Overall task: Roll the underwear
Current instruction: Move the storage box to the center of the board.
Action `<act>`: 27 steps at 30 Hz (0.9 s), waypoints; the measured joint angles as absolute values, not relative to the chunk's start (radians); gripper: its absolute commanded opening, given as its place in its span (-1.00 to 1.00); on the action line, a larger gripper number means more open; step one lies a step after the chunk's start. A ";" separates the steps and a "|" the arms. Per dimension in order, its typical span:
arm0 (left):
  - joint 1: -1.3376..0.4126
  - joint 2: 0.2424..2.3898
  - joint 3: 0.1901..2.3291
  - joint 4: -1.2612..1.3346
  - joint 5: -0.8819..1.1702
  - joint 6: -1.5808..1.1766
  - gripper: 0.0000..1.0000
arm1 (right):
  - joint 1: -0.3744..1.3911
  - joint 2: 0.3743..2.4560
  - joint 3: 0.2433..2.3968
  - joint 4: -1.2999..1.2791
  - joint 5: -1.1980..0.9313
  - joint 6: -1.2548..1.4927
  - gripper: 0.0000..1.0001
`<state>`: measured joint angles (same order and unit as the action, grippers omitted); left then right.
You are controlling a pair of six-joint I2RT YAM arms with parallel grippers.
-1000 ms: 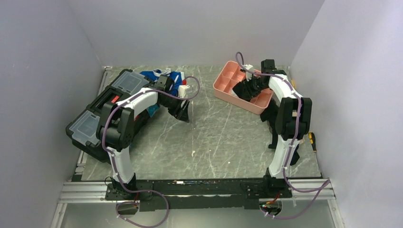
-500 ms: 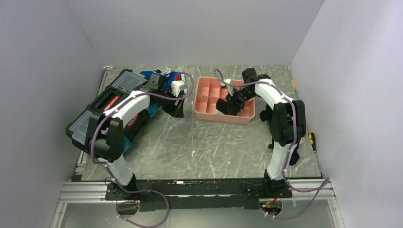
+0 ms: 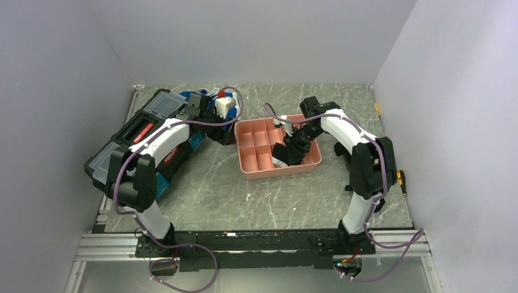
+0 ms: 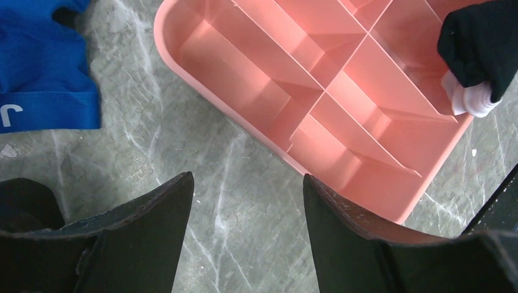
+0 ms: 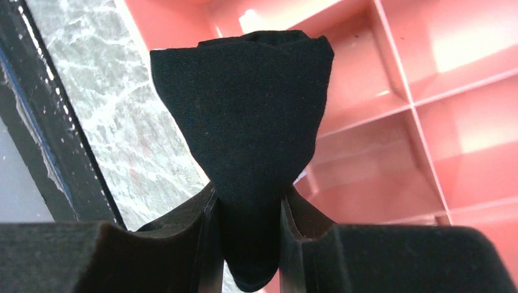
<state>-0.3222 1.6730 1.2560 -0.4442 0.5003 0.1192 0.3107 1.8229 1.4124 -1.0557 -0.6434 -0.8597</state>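
The grey desk (image 3: 275,189) bears a pink tray (image 3: 256,166). My right end effector (image 5: 247,204) pinches the rolled underwear (image 5: 244,104) over it, likely for stowing.

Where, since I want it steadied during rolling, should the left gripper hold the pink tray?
Probably best is the thin upright outer wall of the pink tray, at the empty compartments nearest the open left gripper. Come straight down with one finger inside and one outside. The right gripper holds the underwear over the tray's far side, so that side is taken.
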 measured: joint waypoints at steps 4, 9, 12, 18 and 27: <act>-0.322 1.708 1.256 -0.419 0.507 0.097 0.40 | 0.306 1.768 1.397 -0.997 -0.586 -0.745 -1.00; -0.324 1.765 1.256 -0.400 0.517 0.072 0.38 | 0.306 1.666 1.383 -0.879 -0.449 -0.554 -1.00; -0.329 1.777 1.256 -0.384 0.523 0.057 0.35 | 0.305 1.634 1.383 -0.804 -0.331 -0.453 -1.00; -0.355 1.778 1.252 -0.335 0.524 0.013 0.25 | 0.299 1.629 1.383 -0.696 -0.103 -0.336 -1.00; -0.388 1.778 1.162 -0.228 0.490 -0.121 -0.02 | 0.297 1.700 1.417 -0.643 0.107 -0.278 -1.00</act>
